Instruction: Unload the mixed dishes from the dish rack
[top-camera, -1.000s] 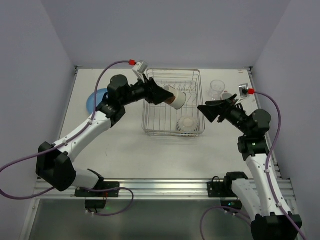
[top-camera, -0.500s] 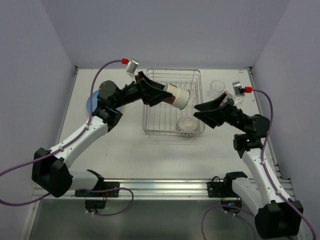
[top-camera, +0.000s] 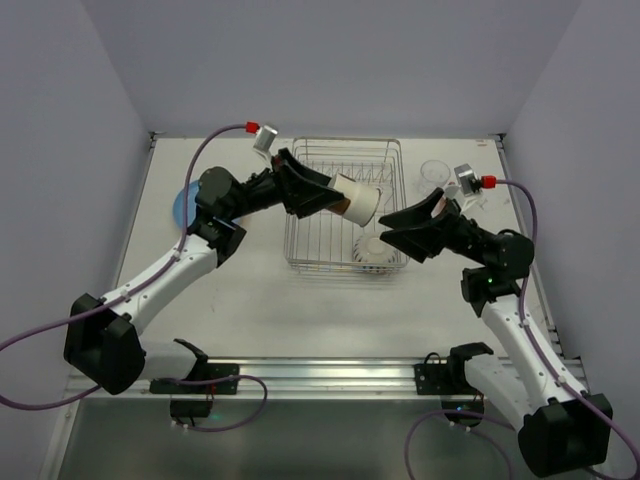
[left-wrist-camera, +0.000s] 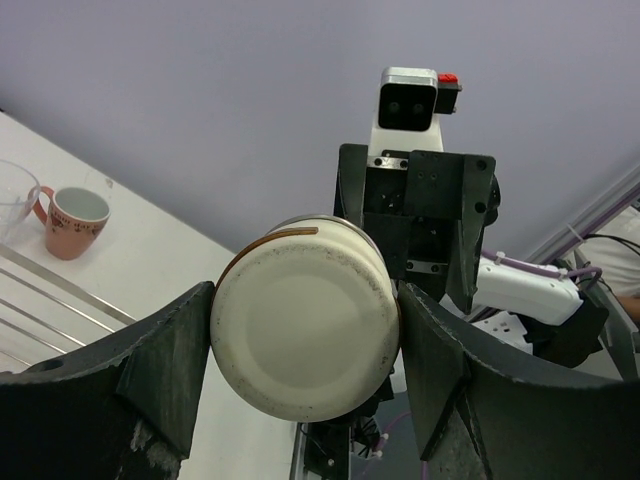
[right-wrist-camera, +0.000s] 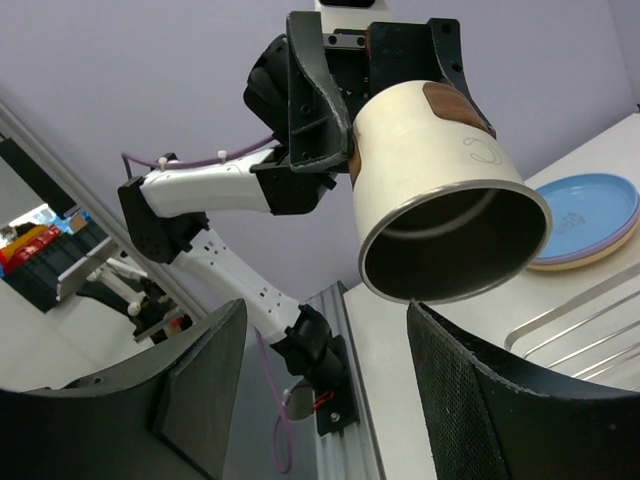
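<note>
My left gripper (top-camera: 345, 197) is shut on a cream cup (top-camera: 360, 200) with a reddish-brown patch and holds it on its side above the dish rack (top-camera: 310, 240). In the left wrist view the cup's base (left-wrist-camera: 300, 320) sits between both fingers. My right gripper (top-camera: 385, 228) is open and empty, its jaws just right of the cup's mouth (right-wrist-camera: 450, 240). A cream ribbed bowl (top-camera: 372, 248) lies in the rack's near right corner. The blue plate (top-camera: 185, 205) lies on the table left of the rack, stacked on a purple one (right-wrist-camera: 580, 257).
A clear glass tumbler (top-camera: 434, 172) stands right of the rack at the back. A small salmon-pink cup (left-wrist-camera: 73, 220) stands next to it. The right arm (left-wrist-camera: 420, 200) faces the left wrist camera. White walls close the table on three sides.
My right gripper has moved left, up to the mouth of the held cup. My left gripper has lifted the cup higher above the rack.
</note>
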